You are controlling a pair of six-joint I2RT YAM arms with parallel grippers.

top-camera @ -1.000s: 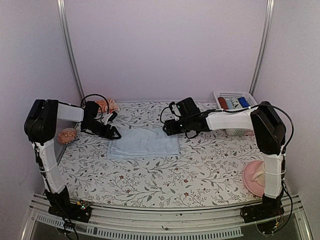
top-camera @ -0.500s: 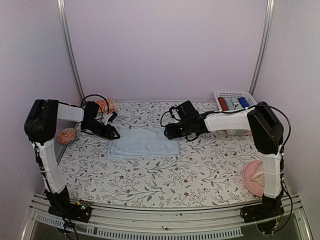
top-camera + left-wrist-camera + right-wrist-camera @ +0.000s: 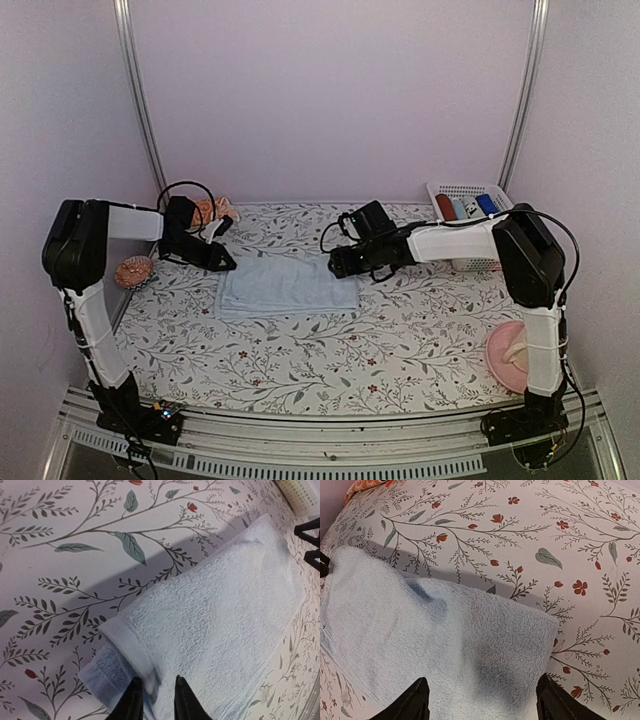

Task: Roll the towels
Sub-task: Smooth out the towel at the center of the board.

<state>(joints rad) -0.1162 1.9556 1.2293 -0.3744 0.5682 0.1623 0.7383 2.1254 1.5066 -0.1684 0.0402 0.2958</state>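
Lying flat and folded in the middle of the table (image 3: 400,340), which is covered with a white cloth with printed flowers, the light blue terry towel (image 3: 285,285) is not yet rolled. Its long sides run from left to right.

The left end effector (image 3: 228,265) is at the far left corner of this towel. In the left wrist view its two black fingers (image 3: 132,702) are almost together, and they are closing on a small piece of the towel's hem between them. Beside this place the hem is folded over on the layer below.

The right end effector (image 3: 338,265) is at the far right corner of the same towel. In the right wrist view its fingers (image 3: 415,702) stand wide apart, one on each side of the corner, and they hold nothing. I cannot tell if the tips touch the cloth.

The orange-red towel with white prints (image 3: 215,210) lies crumpled at the far left edge of the table, behind the left arm and well apart from the blue one.

At the far right stands a white plastic basket (image 3: 470,190) with some small things inside. A pink round plate (image 3: 505,355) is at the near right, beside the right arm.
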